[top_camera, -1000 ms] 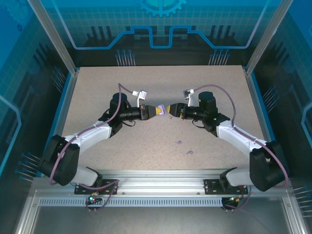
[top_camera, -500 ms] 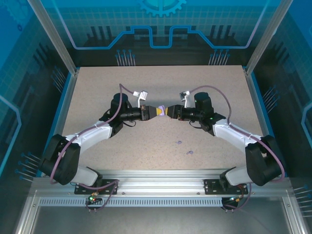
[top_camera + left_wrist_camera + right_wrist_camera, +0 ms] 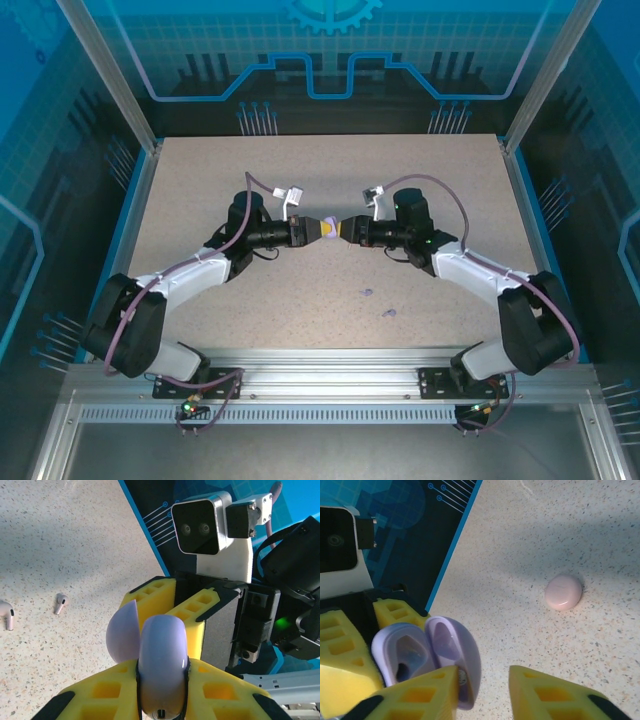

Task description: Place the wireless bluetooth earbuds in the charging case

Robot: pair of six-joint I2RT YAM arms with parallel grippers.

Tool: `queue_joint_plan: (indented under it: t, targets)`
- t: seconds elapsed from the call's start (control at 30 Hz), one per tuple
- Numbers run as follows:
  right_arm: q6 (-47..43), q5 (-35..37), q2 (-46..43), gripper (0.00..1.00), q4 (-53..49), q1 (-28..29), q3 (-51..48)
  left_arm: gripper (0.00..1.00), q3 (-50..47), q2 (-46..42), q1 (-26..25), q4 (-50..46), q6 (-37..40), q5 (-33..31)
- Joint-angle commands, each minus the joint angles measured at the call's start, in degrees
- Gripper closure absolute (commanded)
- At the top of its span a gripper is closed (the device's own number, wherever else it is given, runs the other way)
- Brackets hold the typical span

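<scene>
Case (image 3: 162, 665) clenched in left fingers (image 3: 322, 229), right fingers (image 3: 347, 230) parted at lid (image 3: 454, 647), earbuds (image 3: 60, 603), pink case (image 3: 563, 592) nearby

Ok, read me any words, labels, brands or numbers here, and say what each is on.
No readable text.
On the lilac charging case: no lettering shows.
On the blue wall panel: gear and circuit-line graphics, no words.
On the dark block: a small round mark, too blurred to read.

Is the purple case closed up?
No, the purple case is hinged wide open, so its hollow inside faces the right wrist camera.
</scene>
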Motion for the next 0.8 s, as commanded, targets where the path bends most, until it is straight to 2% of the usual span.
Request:
queue_joint_plan:
  t: [0.0,0.1,0.2,0.43,0.5,0.73,0.77]
  targets:
    - [-0.48,-1.17,0.85,0.72,0.76,1.42,2.02,1.00,1.60,-0.26,-0.74,2.30,0.05,1.51]
    - [-0.49,-1.55,0.93,0.79,0.81,1.53,1.98,1.00,1.56,-0.26,-0.76,2.46,0.19,1.46]
    - [-0.40,-1.87,0.86,0.80,0.93,1.64,1.70,1.00,1.57,-0.26,-0.71,2.66,0.07,1.28]
    - [-0.36,-2.21,1.02,0.90,1.12,1.60,1.71,1.00,1.52,-0.34,-0.71,2.91,-0.20,1.30]
    - [-0.40,-2.18,1.27,1.00,0.85,1.60,2.11,1.00,1.50,-0.44,-0.71,2.93,-0.09,1.28]
    - [-0.94,-1.77,1.23,1.00,-0.75,1.60,2.76,1.00,1.43,-0.67,-0.86,2.38,-0.10,0.78]
    - [-1.40,-1.36,0.99,1.00,-1.60,1.60,4.03,0.91,1.43,-0.74,-0.83,1.83,0.00,0.14]
